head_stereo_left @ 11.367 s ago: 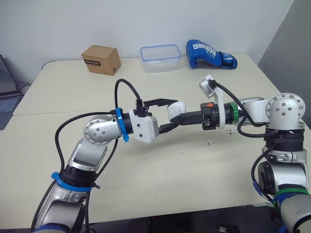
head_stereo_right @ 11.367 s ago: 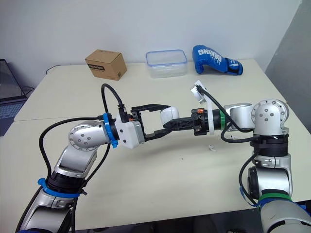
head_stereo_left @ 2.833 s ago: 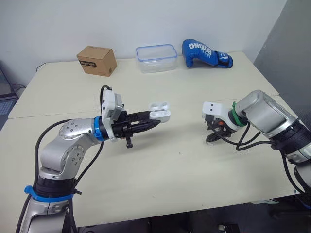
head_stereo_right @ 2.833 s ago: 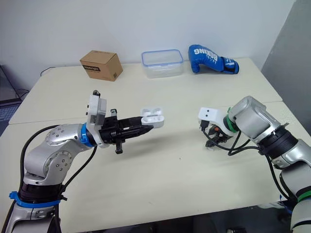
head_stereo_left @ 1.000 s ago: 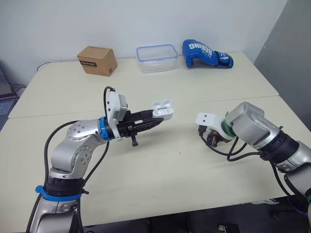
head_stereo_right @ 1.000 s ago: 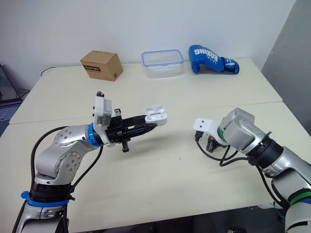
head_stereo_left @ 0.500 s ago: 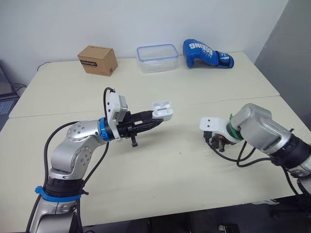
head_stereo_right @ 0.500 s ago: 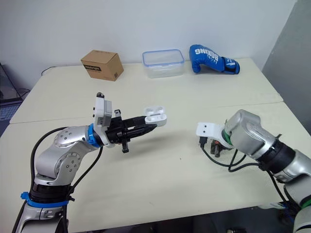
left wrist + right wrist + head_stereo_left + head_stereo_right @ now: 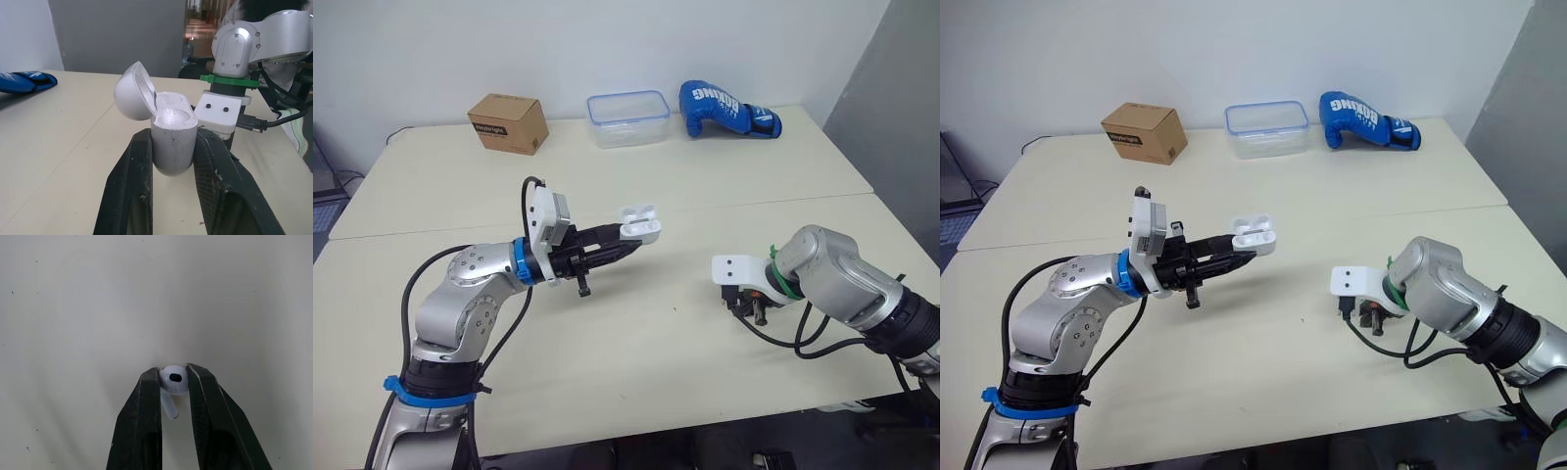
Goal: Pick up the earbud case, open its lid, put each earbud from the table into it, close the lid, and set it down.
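My left gripper (image 9: 625,238) is shut on the white earbud case (image 9: 640,224) and holds it above the middle of the table. In the left wrist view the case (image 9: 171,132) stands upright between the fingers (image 9: 137,161) with its lid (image 9: 134,98) swung open. My right gripper (image 9: 756,311) points down at the table on the right. In the right wrist view it is shut on a white earbud (image 9: 173,381), right at the tabletop. I cannot tell whether the earbud touches the surface.
Along the far edge stand a cardboard box (image 9: 507,122), a clear plastic container (image 9: 628,117) and a blue boxing glove (image 9: 728,108). A seam (image 9: 724,204) crosses the table between the two halves.
Since 11 seconds ago the arms have parted and the case's lid has opened. Over the last second the right gripper shifted slightly nearer and lower; the left arm held still.
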